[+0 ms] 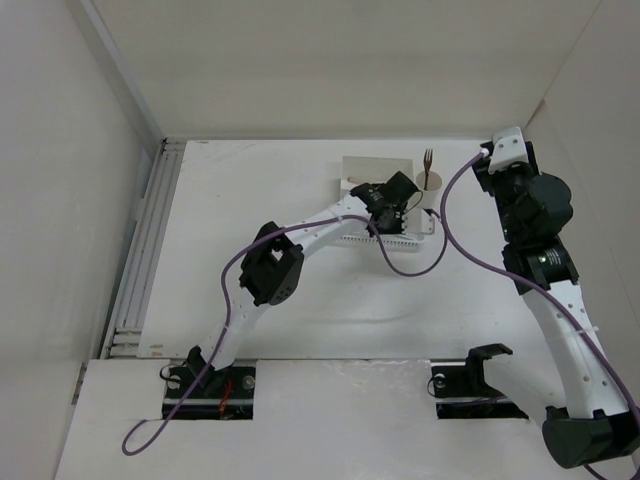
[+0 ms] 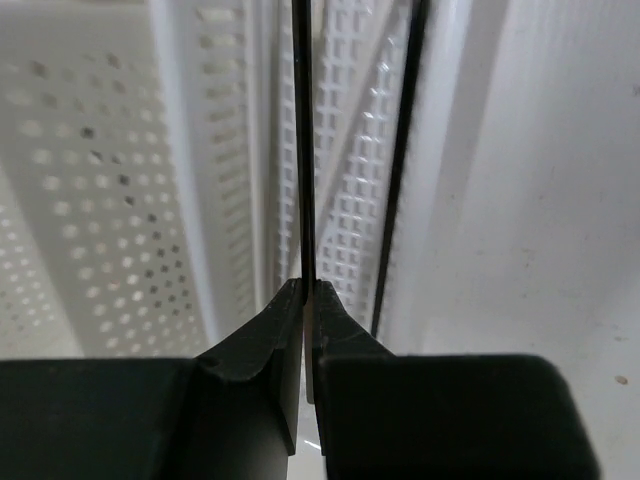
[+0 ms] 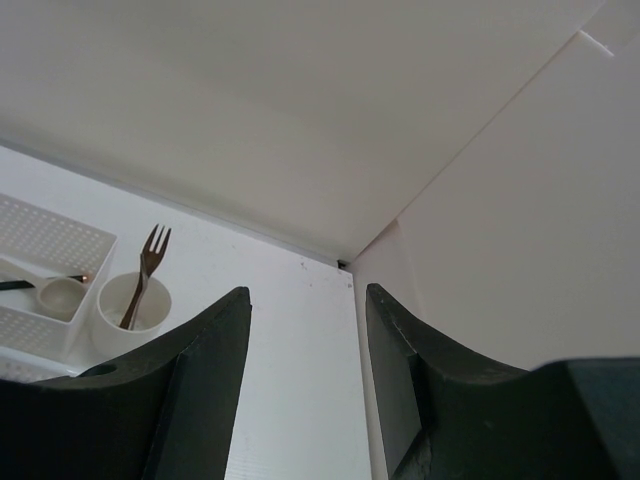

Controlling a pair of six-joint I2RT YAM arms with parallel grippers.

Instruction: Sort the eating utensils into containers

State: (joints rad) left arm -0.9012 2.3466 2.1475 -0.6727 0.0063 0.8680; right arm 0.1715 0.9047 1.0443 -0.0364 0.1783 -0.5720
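Left gripper [image 2: 309,292] pinches one dark chopstick [image 2: 303,150], a second dark chopstick [image 2: 400,170] just beside it against the white perforated tray [image 2: 345,200], while the right gripper [image 3: 306,300] hangs agape and empty, one fork [image 3: 148,262] upright in the one cream cup [image 3: 128,305] beyond, with possibly a single spoon [image 3: 58,295] alongside.

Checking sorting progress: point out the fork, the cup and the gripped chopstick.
dark fork [image 3: 148,268], right wrist view, neck below the tines.
round cup [image 3: 112,338], right wrist view, front outer wall.
dark chopstick [image 2: 303,150], left wrist view, middle of the shaft.
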